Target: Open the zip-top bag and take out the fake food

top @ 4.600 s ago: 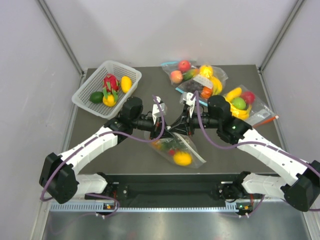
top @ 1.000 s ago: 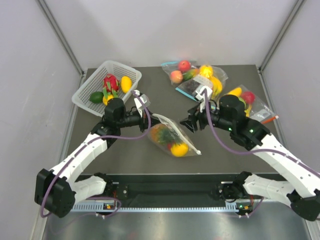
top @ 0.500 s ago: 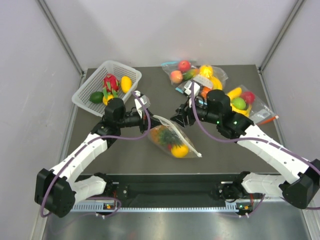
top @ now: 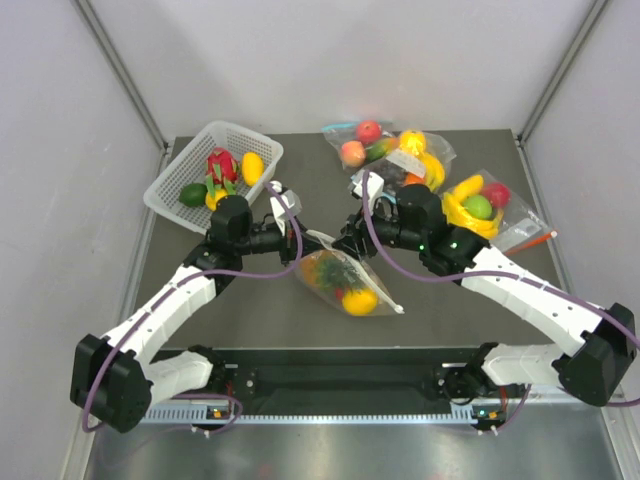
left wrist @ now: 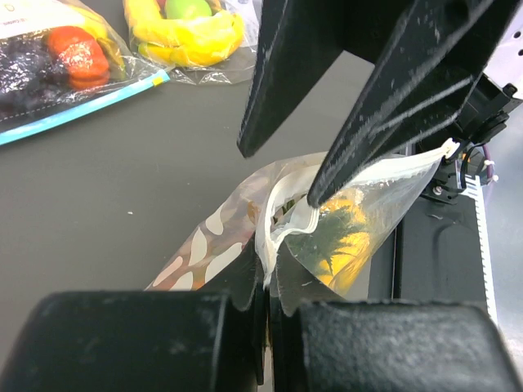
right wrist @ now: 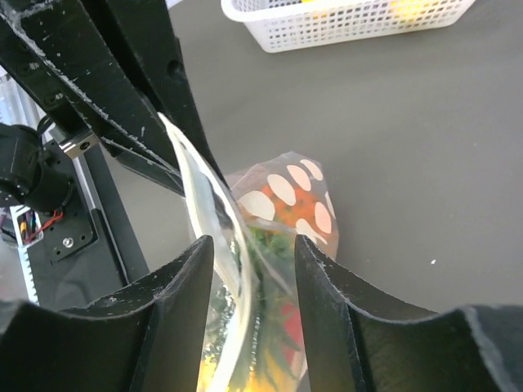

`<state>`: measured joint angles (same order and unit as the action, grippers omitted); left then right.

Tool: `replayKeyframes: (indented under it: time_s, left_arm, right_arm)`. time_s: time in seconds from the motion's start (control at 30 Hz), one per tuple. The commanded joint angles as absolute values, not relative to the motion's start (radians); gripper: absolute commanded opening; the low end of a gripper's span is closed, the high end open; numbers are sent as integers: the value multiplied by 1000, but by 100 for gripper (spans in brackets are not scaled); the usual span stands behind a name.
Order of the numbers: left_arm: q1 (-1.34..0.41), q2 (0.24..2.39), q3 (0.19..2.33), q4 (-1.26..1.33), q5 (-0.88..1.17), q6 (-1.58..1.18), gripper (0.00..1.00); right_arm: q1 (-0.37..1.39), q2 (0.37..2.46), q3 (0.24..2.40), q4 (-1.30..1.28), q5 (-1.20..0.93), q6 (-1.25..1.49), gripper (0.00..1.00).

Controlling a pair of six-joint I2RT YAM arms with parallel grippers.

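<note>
The dotted zip-top bag (top: 345,278) hangs low over the table's middle, its top edge raised toward the left. Inside it are the fake food pieces: a pineapple (top: 320,268) with a green crown, a yellow-orange fruit (top: 359,299) and a small red piece (top: 343,291). My left gripper (top: 302,241) is shut on one lip of the bag's mouth, seen pinched in the left wrist view (left wrist: 268,276). My right gripper (top: 346,243) is open, its jaws standing either side of the bag's other lip (right wrist: 221,212) in the right wrist view (right wrist: 253,242). The bag's mouth gapes slightly (left wrist: 286,204).
A white basket (top: 166,197) with a dragon fruit and other toy fruit stands at the back left. Two other filled clear bags lie at the back right, one with a blue zip strip (top: 392,157) and one with bananas (top: 485,205).
My right gripper has moved left from beside the bag until its open jaws straddle the bag's top edge. My left gripper has kept its hold and moved left.
</note>
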<state>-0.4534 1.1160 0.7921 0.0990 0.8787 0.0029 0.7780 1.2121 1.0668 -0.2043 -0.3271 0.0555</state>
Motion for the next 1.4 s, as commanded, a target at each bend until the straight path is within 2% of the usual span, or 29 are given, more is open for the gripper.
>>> replayKeyframes:
  time_s: [0.0,0.6,0.7,0.77,0.8,0.83,0.87,0.9,1.0,1.13,1.37]
  left_arm:
    - [-457,1123,808,158,902,8,0]
    - [-472,1103,815,110,899,20,0]
    - [-476,1094,816,104,885,21,0]
    - [-477,1089,818,101,879,25,0]
    - [-479,1086,819,101,861,23,1]
    - [-482,1085,821,100,844,15,5]
    - [-480,1085,824,97,824,9,14]
    - [-480,1083,833,88,772,8,31]
    - [-480,1069,853,57,672,5,46]
    - [-482,1040,867,51,598,2,53]
    - [-485,1043,891,90,590,-156,56]
  right_arm:
    - [810,1227,1080,-170,-302,46,44]
    - [844,1295,1104,-204,-134,8,33]
    - [844,1301,1097,-213,-126,9,27]
    - [844,1302,1092,-221,-130,9,16]
    - [844,1299,1089,-224,-130,8,6]
    - [844,1296,1086,-227,-120,12,0]
    - [842,1295,1086,-230,-104,18,0]
    - [841,1287,1089,-245,-88,21,0]
    - [818,1278,1118,-293,-11,40,0]
    - [798,1256,1170,-349,108,28,0]
    - [784,1240,1250,-442,296,9,0]
